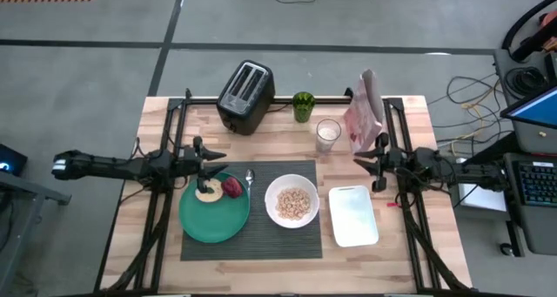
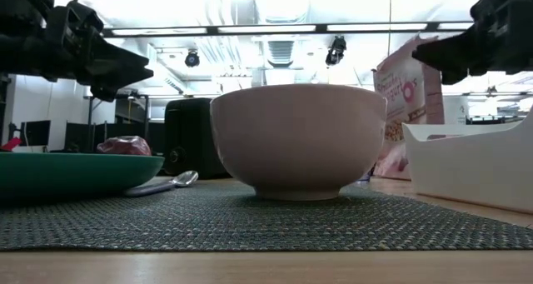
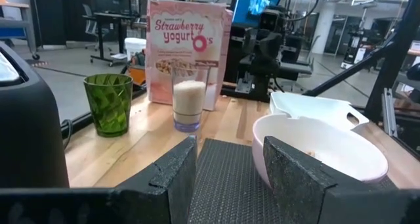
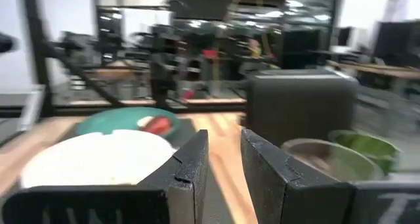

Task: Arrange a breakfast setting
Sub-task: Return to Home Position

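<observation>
A dark ribbed placemat (image 1: 252, 232) lies on the wooden table. On it stand a round green plate (image 1: 209, 223) with food and a white bowl (image 1: 291, 201) of cereal. A white rectangular dish (image 1: 353, 215) sits on the table to the mat's right. At the far side stand the black toaster (image 1: 244, 97), the milk glass (image 1: 327, 135) and the pink cereal box (image 1: 363, 112). My left gripper (image 1: 219, 164) hovers open above the plate's far edge, pointing right. My right gripper (image 1: 357, 162) hovers beyond the dish's far end, pointing left. Its fingers (image 4: 225, 142) are narrowly apart with nothing between them.
A green glass (image 1: 303, 105) stands between the toaster and the cereal box. A spoon (image 1: 250, 178) lies on the mat between plate and bowl. Black frame rails (image 1: 165, 201) run along both table sides. A laptop and cables (image 1: 531, 114) lie beyond the right edge.
</observation>
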Robot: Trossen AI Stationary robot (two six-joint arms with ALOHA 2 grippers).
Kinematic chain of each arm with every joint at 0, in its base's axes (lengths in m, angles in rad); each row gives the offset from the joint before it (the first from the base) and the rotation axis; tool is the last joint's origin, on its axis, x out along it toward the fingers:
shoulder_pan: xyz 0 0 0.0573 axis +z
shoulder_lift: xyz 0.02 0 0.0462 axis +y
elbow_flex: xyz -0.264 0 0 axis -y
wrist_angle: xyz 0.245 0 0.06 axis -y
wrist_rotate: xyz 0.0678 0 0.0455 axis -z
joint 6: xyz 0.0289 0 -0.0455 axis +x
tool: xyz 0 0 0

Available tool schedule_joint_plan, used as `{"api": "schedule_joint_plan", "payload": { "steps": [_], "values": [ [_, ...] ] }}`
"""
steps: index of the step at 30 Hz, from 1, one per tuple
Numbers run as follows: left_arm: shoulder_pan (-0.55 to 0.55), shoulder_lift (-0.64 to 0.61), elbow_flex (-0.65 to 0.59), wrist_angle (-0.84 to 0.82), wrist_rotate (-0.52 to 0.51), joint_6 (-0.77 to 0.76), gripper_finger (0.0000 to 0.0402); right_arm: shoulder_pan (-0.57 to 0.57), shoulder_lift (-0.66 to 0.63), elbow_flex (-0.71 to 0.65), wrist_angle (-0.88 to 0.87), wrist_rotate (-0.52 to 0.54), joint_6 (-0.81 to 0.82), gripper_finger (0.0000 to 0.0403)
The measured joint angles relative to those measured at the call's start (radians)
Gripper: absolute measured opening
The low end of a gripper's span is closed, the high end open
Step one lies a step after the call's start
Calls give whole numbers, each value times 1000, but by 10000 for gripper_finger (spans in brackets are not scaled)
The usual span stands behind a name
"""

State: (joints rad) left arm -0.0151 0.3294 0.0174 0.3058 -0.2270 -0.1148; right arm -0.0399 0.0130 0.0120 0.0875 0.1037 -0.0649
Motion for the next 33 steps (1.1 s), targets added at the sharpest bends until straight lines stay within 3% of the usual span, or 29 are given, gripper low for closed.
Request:
{"api": "schedule_joint_plan", "payload": {
  "steps": [4,33],
  "values": [
    [0,7,0,0,1,-2,160,0,9,0,-8,55,-7,82],
    [0,16,1,0,1,1,160,0,10,0,-8,55,-13,82]
  ]
}}
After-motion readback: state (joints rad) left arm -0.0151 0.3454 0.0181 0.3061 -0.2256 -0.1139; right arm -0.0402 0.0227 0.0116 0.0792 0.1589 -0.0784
